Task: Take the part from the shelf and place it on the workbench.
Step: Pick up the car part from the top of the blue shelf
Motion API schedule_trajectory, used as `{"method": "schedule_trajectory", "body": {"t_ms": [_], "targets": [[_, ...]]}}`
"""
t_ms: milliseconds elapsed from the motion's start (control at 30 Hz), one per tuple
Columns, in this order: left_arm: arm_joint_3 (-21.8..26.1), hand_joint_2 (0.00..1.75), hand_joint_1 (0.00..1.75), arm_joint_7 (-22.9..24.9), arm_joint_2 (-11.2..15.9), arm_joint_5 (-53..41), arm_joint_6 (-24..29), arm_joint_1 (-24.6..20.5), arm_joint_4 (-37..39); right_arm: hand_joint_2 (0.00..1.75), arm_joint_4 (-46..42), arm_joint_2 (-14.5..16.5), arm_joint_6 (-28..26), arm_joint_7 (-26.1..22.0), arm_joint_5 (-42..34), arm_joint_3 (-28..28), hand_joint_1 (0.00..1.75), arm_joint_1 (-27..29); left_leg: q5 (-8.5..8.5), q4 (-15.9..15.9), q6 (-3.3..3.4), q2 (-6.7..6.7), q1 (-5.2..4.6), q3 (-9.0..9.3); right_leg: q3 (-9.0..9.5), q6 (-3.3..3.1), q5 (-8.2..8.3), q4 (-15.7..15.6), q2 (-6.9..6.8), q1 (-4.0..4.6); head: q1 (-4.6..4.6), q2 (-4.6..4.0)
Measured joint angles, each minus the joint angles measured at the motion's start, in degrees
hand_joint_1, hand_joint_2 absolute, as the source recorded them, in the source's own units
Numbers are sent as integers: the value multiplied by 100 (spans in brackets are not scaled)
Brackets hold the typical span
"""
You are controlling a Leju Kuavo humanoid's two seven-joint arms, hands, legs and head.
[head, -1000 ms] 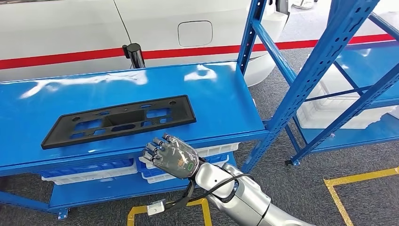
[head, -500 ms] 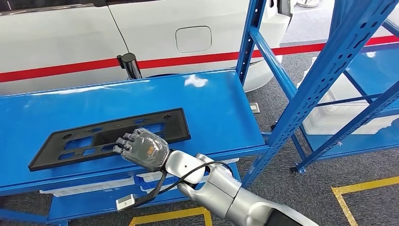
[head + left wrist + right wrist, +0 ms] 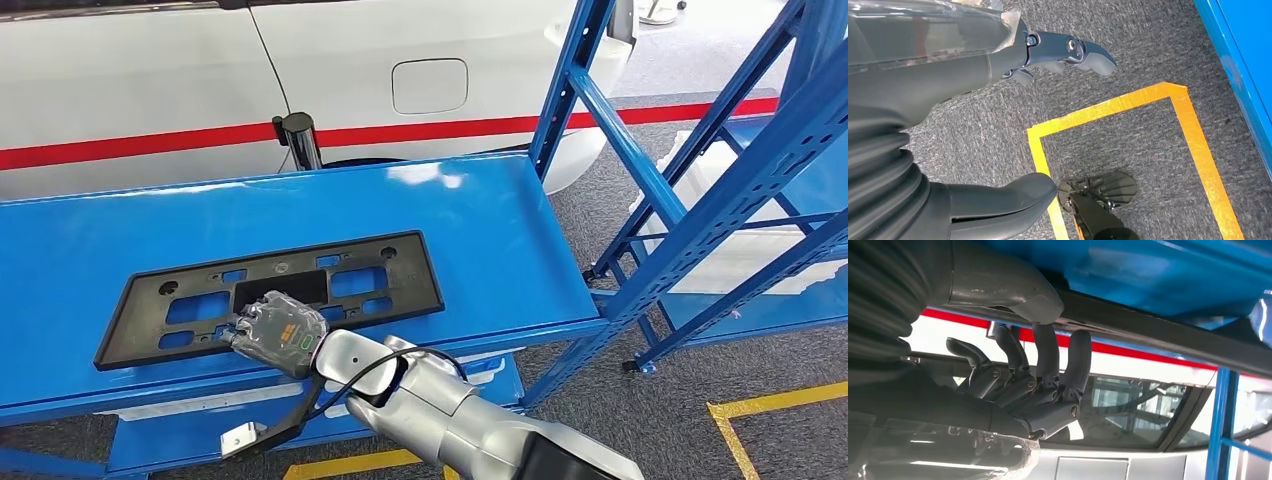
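Right hand (image 3: pixel 278 331) hides part's (image 3: pixel 330 285) edge

Part (image 3: pixel 330 275) tilted up off shelf (image 3: pixel 500 240) (car (image 3: pixel 150 80) behind); right hand (image 3: pixel 275 332) at near edge.

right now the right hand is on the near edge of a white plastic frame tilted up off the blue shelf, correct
Not quite: the frame is black, not white, as the head view shows. The rest stands: the right hand is on its near edge, and it is tilted up off the blue shelf.
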Motion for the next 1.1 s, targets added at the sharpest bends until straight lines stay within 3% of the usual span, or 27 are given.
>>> {"method": "schedule_trajectory", "body": {"t_ms": [133,300,700,1033,1100], "targets": [[0,175,0,8,-4,-4,0,1,0,175,222,43,-27,65,-39,68,175,-35,-12,2,39,2,-12,1,8,28,9,-25,0,-9,1,0],[0,175,0,15,-9,-7,40,1,0,175,412,49,-112,193,-185,196,175,-44,-15,6,42,5,-19,1,6,144,7,-28,0,-15,0,0],[0,175,0,17,-25,-7,61,1,0,175,603,50,-169,255,-260,333,175,-85,-15,4,38,7,24,5,-17,138,3,-8,1,-2,-1,0],[-2,175,0,-155,-25,-60,115,27,0,175,718,50,-701,532,-415,382,175,-268,-14,4,37,8,29,4,-16,138,3,-7,2,6,-1,0],[0,175,0,-256,-24,-63,179,38,0,175,738,50,-845,533,-380,342,87,-290,-14,4,37,8,29,4,-16,138,3,-7,2,7,-1,0]]}}
